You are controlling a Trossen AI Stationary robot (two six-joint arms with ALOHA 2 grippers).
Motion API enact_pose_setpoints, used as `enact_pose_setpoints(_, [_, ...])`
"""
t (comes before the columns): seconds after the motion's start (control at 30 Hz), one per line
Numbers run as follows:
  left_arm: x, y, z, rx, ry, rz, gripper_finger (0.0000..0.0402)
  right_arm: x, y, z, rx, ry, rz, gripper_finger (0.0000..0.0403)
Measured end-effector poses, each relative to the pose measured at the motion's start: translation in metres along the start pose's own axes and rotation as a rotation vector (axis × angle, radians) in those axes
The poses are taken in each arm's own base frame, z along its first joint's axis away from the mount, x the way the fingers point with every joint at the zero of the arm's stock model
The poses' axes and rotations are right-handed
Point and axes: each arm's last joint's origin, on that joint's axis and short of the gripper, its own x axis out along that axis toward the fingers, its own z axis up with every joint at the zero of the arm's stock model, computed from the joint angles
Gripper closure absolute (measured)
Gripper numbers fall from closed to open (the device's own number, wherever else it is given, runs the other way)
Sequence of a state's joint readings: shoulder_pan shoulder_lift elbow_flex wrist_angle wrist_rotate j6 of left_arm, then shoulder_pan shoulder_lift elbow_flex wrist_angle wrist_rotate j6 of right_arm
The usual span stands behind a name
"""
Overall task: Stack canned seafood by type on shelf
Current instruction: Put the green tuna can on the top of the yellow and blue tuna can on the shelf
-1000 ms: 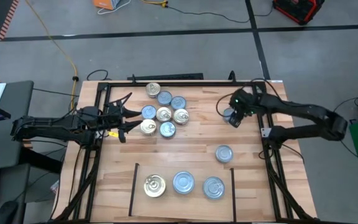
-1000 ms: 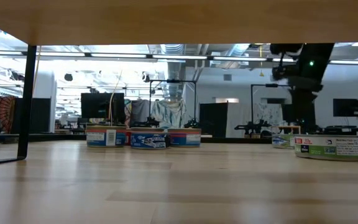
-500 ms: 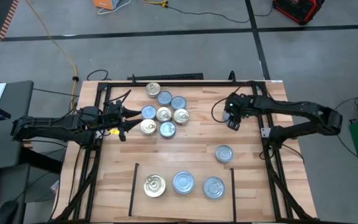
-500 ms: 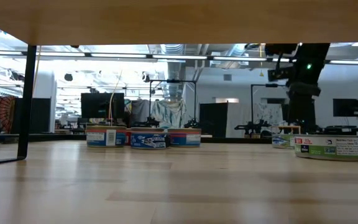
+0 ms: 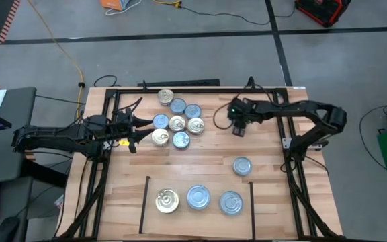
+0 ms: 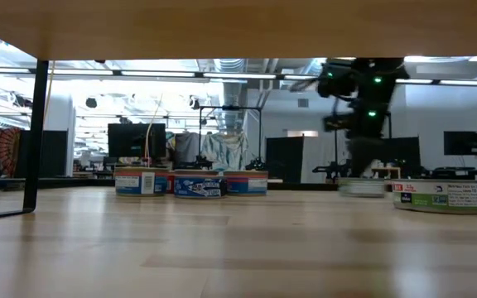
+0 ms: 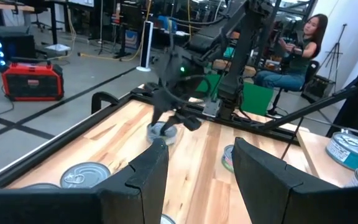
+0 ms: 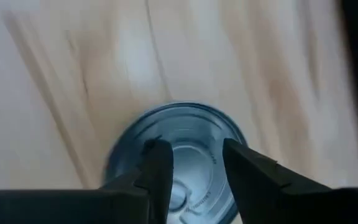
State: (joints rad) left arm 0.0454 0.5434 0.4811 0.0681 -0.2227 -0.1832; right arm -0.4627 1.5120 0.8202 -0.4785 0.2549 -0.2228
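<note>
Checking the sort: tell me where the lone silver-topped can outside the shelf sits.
In the high view, the silver-topped can sits alone on the table's right half, just above the shelf's right corner, below the right pincer.

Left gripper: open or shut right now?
Open. In the left wrist view the left gripper shows a clear gap between its two fingers, with nothing held; the high view has it beside the can cluster.

Bare planks beside can cluster
</note>
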Motion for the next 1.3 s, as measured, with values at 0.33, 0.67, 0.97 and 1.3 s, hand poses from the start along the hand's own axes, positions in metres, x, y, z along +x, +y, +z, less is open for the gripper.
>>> enact_pose_setpoints(0.33, [0.000,-0.001,-0.001,0.008,0.023,-0.055,0.0233,-0.049,-0.008,0.010,0.067,-0.105,0.082,0.0240])
enact_pose_setpoints(0.67, [0.000,-0.001,-0.002,0.077,0.022,-0.056,0.0233,-0.021,0.007,-0.033,0.398,-0.212,0.126,0.0252])
enact_pose_setpoints(0.97, [0.000,-0.001,-0.002,0.077,0.025,-0.058,0.0233,-0.012,0.013,-0.046,0.442,-0.185,0.012,0.0285])
enact_pose_setpoints(1.3, [0.000,-0.001,-0.002,0.069,0.025,-0.058,0.0233,-0.009,0.014,-0.056,0.437,-0.101,0.011,0.0292])
